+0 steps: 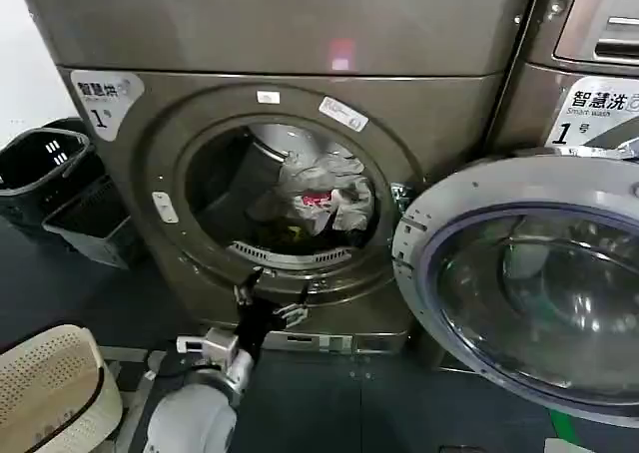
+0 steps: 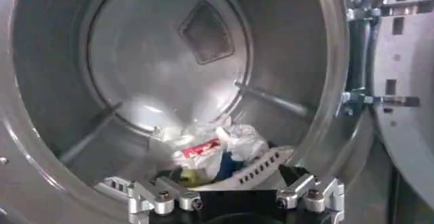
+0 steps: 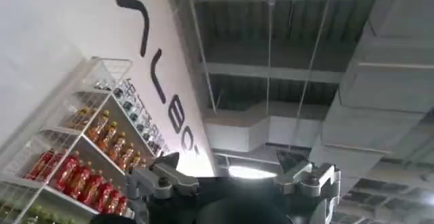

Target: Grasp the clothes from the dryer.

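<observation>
The task has barely begun: the light grey-white clothes [image 1: 324,189] lie inside the bronze-grey front-loading dryer [image 1: 150,164], while the left gripper [image 1: 268,303] hangs at its porthole lip, fingers spread wide, empty.

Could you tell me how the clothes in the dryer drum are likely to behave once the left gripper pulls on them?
The clothes lie crumpled in a loose heap, so they will probably droop and stretch out rather than lift as one. Pieces look tangled, so neighbours may drag along. The open left gripper sits at the dryer rim; trailing fabric might catch there.
</observation>
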Action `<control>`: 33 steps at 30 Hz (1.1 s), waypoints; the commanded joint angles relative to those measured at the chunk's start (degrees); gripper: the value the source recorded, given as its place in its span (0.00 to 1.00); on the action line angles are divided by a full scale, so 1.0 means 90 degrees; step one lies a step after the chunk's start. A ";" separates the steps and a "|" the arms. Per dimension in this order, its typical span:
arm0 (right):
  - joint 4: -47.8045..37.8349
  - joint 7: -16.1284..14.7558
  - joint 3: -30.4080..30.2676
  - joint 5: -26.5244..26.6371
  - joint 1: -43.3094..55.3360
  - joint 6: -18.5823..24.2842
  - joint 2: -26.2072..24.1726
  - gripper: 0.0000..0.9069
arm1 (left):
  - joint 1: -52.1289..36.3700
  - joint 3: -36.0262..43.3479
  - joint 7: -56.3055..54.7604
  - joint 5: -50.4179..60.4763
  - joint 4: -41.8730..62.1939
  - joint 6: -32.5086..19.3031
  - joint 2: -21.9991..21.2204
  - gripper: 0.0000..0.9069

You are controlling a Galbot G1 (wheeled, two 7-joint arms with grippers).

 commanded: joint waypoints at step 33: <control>0.0193 0.0042 0.0268 0.0009 -0.0199 -0.0076 0.0047 1.00 | -0.0537 0.0049 0.1033 0.5381 0.0230 -0.1420 0.0137 1.00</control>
